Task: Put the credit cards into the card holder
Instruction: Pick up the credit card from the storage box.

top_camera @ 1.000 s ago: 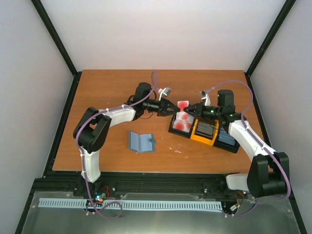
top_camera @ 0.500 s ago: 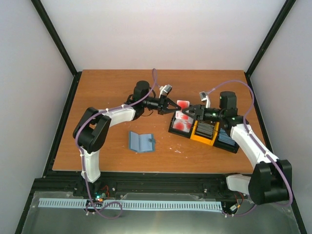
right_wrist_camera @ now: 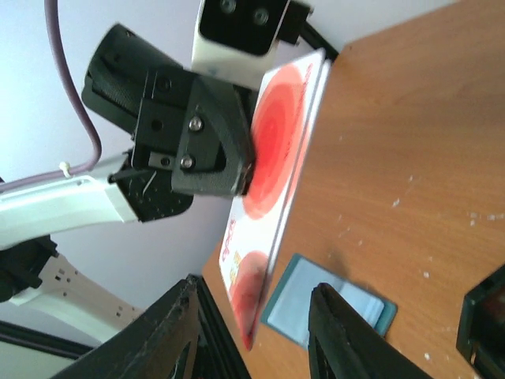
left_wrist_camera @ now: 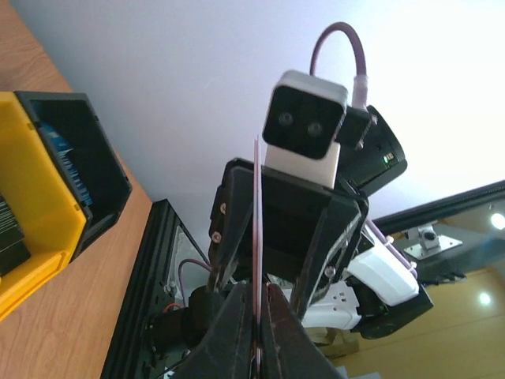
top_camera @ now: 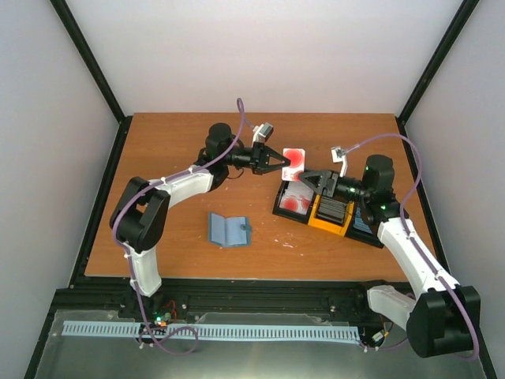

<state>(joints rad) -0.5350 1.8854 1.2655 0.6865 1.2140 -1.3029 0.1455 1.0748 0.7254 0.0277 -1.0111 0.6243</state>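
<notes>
Down on the brown wooden table, the card holder is lying open like a little book, at about 7 o'clock from the table's middle. It is teal-blue and looks soft, with a small tab sticking out toward 3 o'clock. Nothing is touching it.

At about 1 o'clock from the middle, the left claw is reaching toward 3 o'clock. Its two black fingers are squeezing shut on a red-and-white card and are holding it up off the table. The card is thin, flat and shiny, with big red round shapes on a white face. In the left wrist view it is showing only as a thin line between the fingers. I cannot tell if it is one card or two pressed together.

Just beside the card, at its 4 o'clock, the right claw is pointing toward 9 o'clock. Its fingers are standing partly open, holding nothing and not touching the card.

At 3 o'clock on the table, a hard black-and-yellow tray with three boxy parts is sitting under the right arm. More cards with red on them are lying in its part nearest 9 o'clock.
</notes>
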